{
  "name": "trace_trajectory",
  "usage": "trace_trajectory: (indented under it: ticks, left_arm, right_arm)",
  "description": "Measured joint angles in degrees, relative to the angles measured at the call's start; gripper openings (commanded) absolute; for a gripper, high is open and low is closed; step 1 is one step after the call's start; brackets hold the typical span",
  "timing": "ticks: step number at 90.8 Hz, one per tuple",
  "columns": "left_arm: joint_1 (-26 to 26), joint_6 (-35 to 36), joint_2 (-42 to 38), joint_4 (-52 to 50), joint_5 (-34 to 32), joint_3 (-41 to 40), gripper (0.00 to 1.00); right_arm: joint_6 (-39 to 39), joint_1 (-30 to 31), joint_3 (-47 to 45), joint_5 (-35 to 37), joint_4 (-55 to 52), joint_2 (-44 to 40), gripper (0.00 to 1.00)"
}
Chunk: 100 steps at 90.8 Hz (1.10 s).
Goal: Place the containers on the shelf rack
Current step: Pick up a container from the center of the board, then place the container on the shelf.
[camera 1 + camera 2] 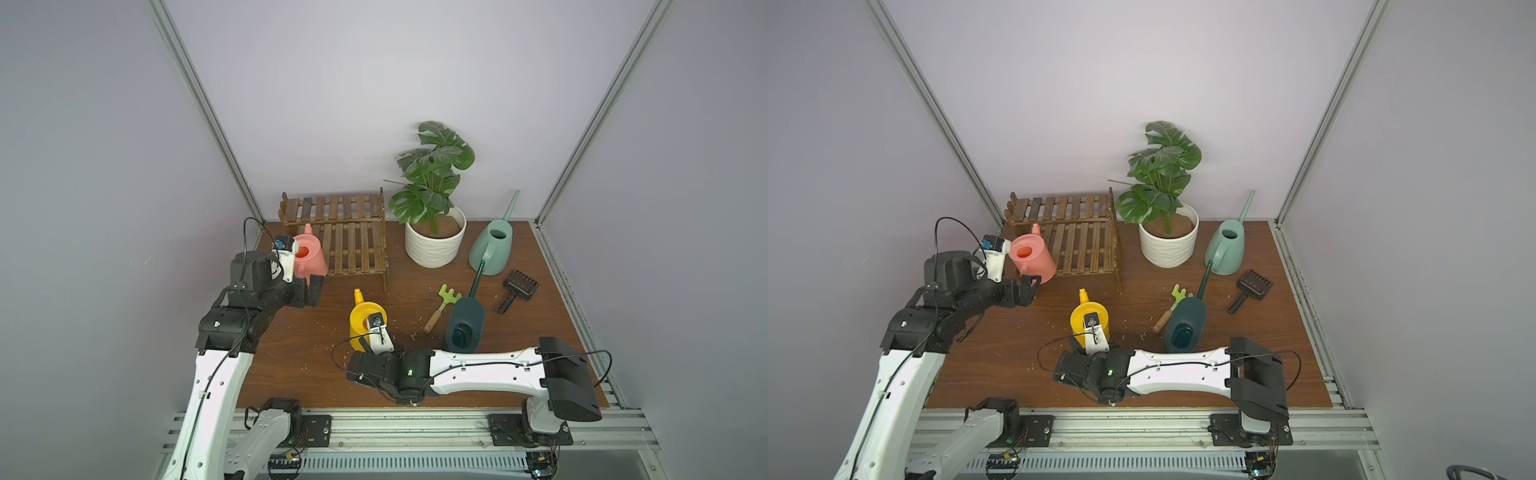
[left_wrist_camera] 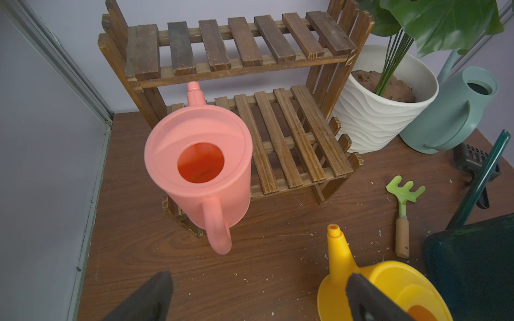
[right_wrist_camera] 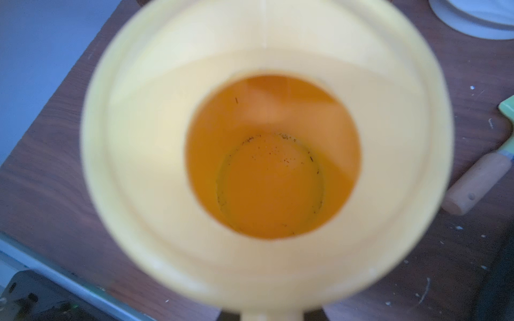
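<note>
— Brown table [image 1: 291, 374]: what is counted?
— Four cans, one rack [image 1: 353, 249], one pot [image 1: 434, 249], one rake [image 1: 444, 301].
— Placed where?
— Pink can [image 1: 309, 257] is stood on the lower shelf, left. Yellow can [image 1: 360, 316] near centre, teal can [image 1: 465, 324] near right, mint can [image 1: 492, 249] far right.
— Grippers?
— Left gripper [image 1: 309, 291] is spread wide by the pink can; right gripper [image 1: 370, 345] is clamped on the yellow can's handle.

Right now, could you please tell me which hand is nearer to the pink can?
Left. The left hand hangs open just in front of the pink can, at its handle side and not touching it. The right hand is farther off, at the yellow can.
</note>
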Motion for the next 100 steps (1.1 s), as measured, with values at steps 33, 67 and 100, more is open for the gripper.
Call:
trace_trajectory:
  ticks: [33,67,100]
  left_arm:
    - [0.4,-0.1,0.2,0.0,0.3,1.4,1.0]
    - [1.0,-0.5,0.2,0.0,0.3,1.9,1.0]
    - [1.1,-0.6,0.2,0.0,0.3,2.0,1.0]
  right_arm:
    - [-3.3,-2.1,11.8,3.2,-7.3,-0.3,0.0]
    - [-12.3,-10.2,30.1,3.4,-11.5,9.9,0.0]
    - [-18.1,-16.1,42.9,1.6,-15.1,17.2,0.0]
